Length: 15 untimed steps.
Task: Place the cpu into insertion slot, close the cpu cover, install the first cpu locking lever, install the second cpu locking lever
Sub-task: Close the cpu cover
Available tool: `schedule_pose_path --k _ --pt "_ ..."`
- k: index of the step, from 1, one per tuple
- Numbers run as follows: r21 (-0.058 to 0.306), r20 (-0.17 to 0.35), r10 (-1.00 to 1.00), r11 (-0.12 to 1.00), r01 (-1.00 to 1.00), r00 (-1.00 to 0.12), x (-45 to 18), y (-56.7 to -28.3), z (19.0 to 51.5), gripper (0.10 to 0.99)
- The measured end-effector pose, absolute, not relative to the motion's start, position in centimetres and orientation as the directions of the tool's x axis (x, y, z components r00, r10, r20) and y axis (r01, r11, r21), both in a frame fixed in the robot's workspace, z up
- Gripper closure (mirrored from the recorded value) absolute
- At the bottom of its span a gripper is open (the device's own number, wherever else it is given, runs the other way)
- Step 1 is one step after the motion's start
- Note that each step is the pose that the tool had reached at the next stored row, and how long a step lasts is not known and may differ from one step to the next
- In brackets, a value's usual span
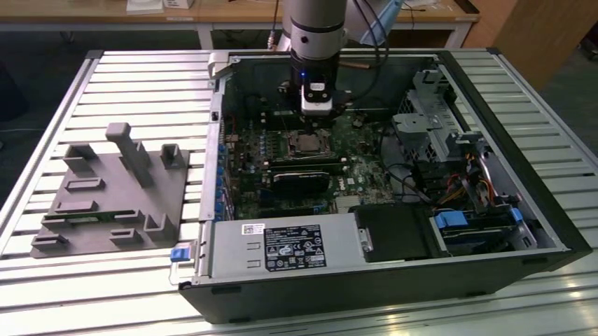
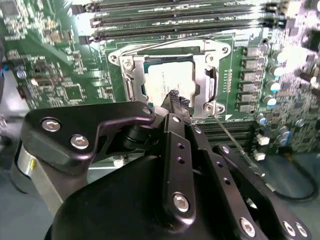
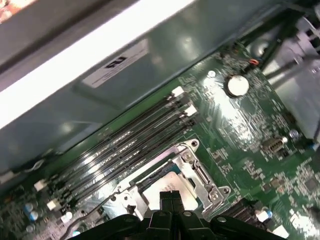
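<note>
Arm point(image 1: 314, 28) upright above insertion slot point(image 2: 117, 57) | tool point(image 2: 175, 96) pressed together, tips seemingly on cpu point(image 2: 167, 77)

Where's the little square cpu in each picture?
Exterior view: the cpu lies in the middle of the green board, close by the tool.
Second wrist view: the cpu lies between the tool and the memory slots.
First wrist view: the cpu again lies between the tool and the memory slots.
Shared landmark: the tool's tip.
</note>
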<state>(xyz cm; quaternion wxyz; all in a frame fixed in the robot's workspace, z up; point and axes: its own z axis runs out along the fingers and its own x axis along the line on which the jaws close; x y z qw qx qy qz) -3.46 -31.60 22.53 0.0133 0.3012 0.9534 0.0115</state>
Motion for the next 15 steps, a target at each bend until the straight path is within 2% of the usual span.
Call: schedule_pose_path --k 15 --pt "0.030 -0.018 0.333 0.943 0.332 -0.943 -3.46 -31.60 22.41 0.980"
